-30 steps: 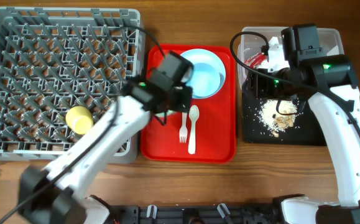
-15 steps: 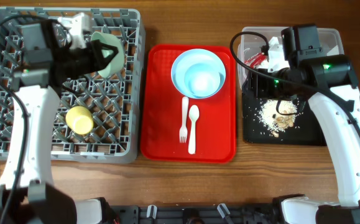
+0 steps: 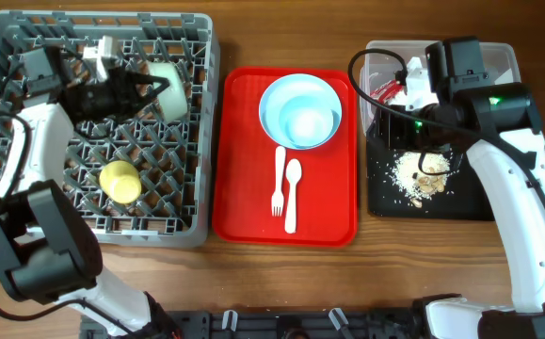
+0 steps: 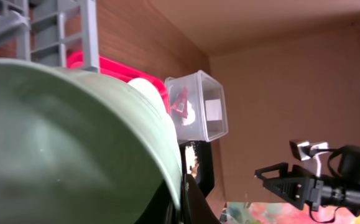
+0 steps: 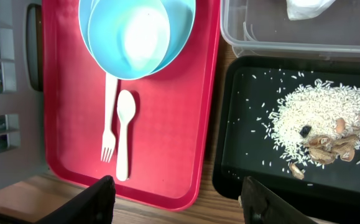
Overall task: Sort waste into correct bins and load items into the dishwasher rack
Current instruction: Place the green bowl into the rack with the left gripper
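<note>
My left hand (image 3: 138,90) is clamped on the green bowl (image 3: 170,75), holding it on edge over the rack's (image 3: 27,202) far side, probably to slot it between pegs. My right hand (image 5: 183,199) hovers over the black tray (image 5: 254,155), empty, fingers apart.

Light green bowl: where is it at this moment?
Overhead, the light green bowl is on edge in the far half of the dishwasher rack, gripped by the left tool, beyond the yellow cup and left of the red tray.

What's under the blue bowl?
A blue plate, its rim peeking out around the bowl, on the red tray. The bowl covers the plate's middle, so nothing there can be seen.
</note>
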`<state>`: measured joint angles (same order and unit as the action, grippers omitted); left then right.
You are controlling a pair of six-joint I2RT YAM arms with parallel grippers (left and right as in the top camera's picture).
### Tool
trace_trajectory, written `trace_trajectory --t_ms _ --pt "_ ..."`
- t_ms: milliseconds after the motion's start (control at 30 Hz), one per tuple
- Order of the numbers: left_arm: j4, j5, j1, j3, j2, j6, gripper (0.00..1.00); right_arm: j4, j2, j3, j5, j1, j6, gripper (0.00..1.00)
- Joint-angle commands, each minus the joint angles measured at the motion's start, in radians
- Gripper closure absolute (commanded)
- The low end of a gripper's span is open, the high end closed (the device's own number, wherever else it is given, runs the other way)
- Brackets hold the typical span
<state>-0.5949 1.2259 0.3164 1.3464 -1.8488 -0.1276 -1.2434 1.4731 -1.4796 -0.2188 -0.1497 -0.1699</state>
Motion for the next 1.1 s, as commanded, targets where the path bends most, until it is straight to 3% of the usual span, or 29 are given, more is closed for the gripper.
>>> trace_trajectory --t_ms 0,33,133,267,367,500,633,800,967,1067 --pt "-0.04 -0.038 0.057 0.01 -0.046 0.023 0.94 -0.003 -0.007 -0.005 0.018 -0.003 0.013 0.35" --pt "-0.058 -0.079 0.068 0.011 -0.046 0.023 0.9 -0.003 -0.007 -0.005 0.018 -0.003 0.013 0.35" --pt "-0.126 -0.194 0.084 0.011 -0.046 0.023 0.93 -0.003 -0.007 -0.005 0.018 -0.003 0.013 0.35" --pt "-0.19 -0.222 0.097 0.011 -0.045 0.023 0.93 -0.003 -0.007 -0.005 0.018 -0.003 0.013 0.35" --pt "-0.257 -0.227 0.107 0.011 -0.045 0.024 0.79 -0.003 -0.007 -0.005 0.018 -0.003 0.013 0.35" --pt "-0.322 -0.26 0.129 0.011 -0.042 0.024 0.43 -0.003 -0.007 -0.005 0.018 -0.003 0.014 0.35" --pt "-0.369 -0.305 0.153 0.011 -0.005 0.024 0.32 -0.003 -0.007 -0.005 0.021 -0.003 0.014 0.35" --pt "-0.458 -0.483 0.166 0.011 0.135 -0.015 0.15 -0.003 -0.007 -0.005 0.029 -0.003 0.014 0.35" --pt "-0.475 -0.491 0.144 0.011 0.302 -0.018 0.11 -0.007 -0.007 -0.005 0.056 -0.003 0.012 0.35" --pt "-0.465 -0.543 0.056 0.011 0.386 -0.018 0.03 -0.024 -0.007 -0.005 0.158 -0.003 -0.054 0.34"
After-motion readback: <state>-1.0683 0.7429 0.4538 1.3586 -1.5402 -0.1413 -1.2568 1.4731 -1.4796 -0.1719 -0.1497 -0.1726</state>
